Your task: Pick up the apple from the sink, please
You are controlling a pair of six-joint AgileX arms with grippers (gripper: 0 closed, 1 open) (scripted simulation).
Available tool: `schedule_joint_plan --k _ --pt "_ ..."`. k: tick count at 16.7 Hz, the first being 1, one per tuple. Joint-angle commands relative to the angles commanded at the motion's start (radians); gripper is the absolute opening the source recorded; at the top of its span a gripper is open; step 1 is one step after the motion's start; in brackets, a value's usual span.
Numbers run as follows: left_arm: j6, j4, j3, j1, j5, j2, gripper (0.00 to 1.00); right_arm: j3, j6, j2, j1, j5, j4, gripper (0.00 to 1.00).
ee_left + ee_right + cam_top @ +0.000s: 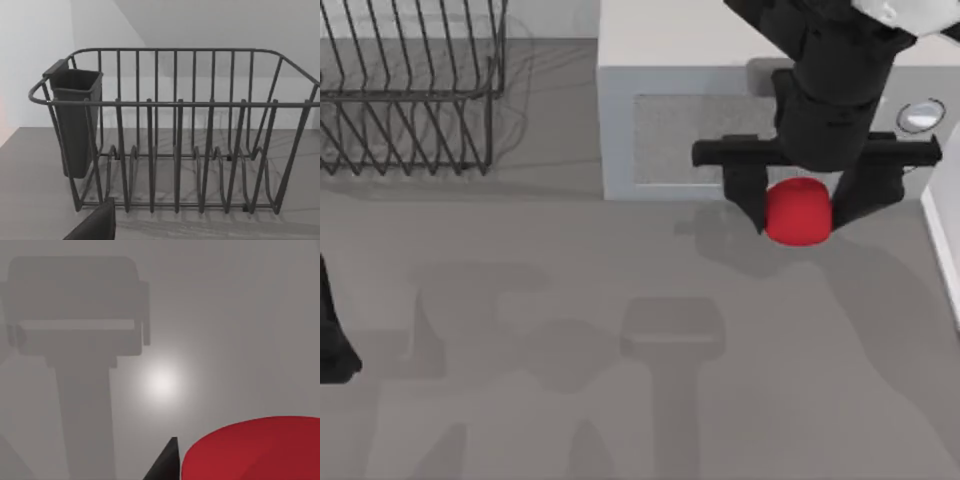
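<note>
The apple [797, 212] is a plain bright red ball, held in front of the white microwave [660, 80] at the top view's right. My right gripper [800, 216] is shut on it, one black finger [750, 200] on each side. In the right wrist view the apple [255, 450] sits beside a dark fingertip [167, 462], with a shadow lying far below on the grey surface, so the apple hangs well above it. The sink is out of view. My left arm [332, 345] is parked at the top view's left edge.
A dark wire dish rack [410, 90] stands at the back left; the left wrist view faces the rack [175, 150] and its cutlery cup [75, 120]. The microwave has a round knob [920, 115]. The grey surface [570, 400] spreads across the front.
</note>
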Motion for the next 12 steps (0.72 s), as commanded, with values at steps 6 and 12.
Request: schedule_joint_plan --k 6,12 --pt "0.000 0.000 0.000 0.000 0.000 0.000 1.00 -0.013 -0.001 0.001 -0.004 -0.015 0.010 0.00" --pt "0.000 0.000 0.000 0.000 0.000 0.000 1.00 -0.255 -0.006 0.046 -0.013 -0.044 0.221 0.00"
